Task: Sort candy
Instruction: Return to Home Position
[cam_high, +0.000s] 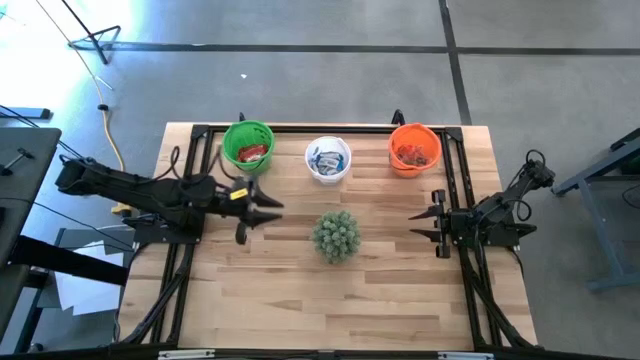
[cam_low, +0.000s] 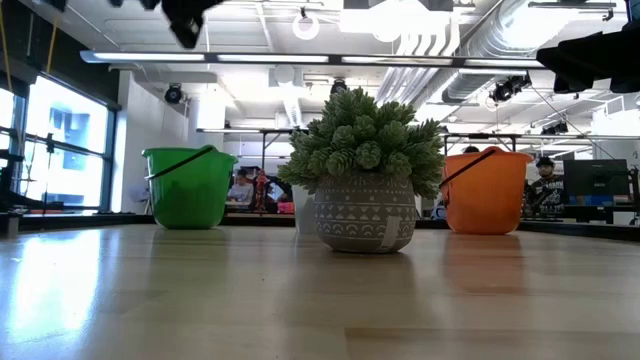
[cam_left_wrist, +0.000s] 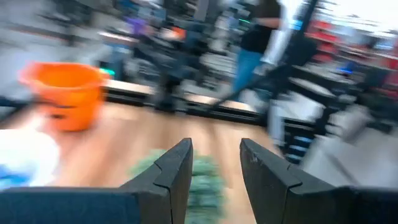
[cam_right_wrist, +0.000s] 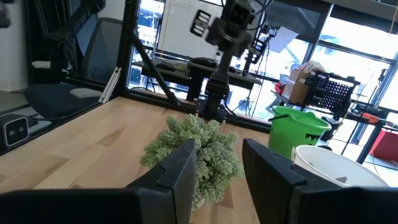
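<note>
The candy lies in three cups along the table's far side. Red pieces (cam_high: 252, 153) are in the green cup (cam_high: 247, 145), blue-and-white pieces (cam_high: 326, 160) in the white cup (cam_high: 328, 160), and reddish pieces (cam_high: 413, 154) in the orange cup (cam_high: 414, 148). My left gripper (cam_high: 266, 212) hovers open just near of the green cup, pointing at the spiky green plant (cam_high: 336, 235); nothing is between its fingers (cam_left_wrist: 216, 162). My right gripper (cam_high: 416, 224) waits open at the right, also pointing level toward the plant (cam_right_wrist: 193, 155), with nothing between its fingers.
The plant stands in a patterned grey pot (cam_low: 365, 222) at the table's middle, between the two grippers. In the low view the green cup (cam_low: 188, 187) and orange cup (cam_low: 484, 190) flank it. Bare wood (cam_high: 330, 310) stretches across the near half. People show in the room beyond.
</note>
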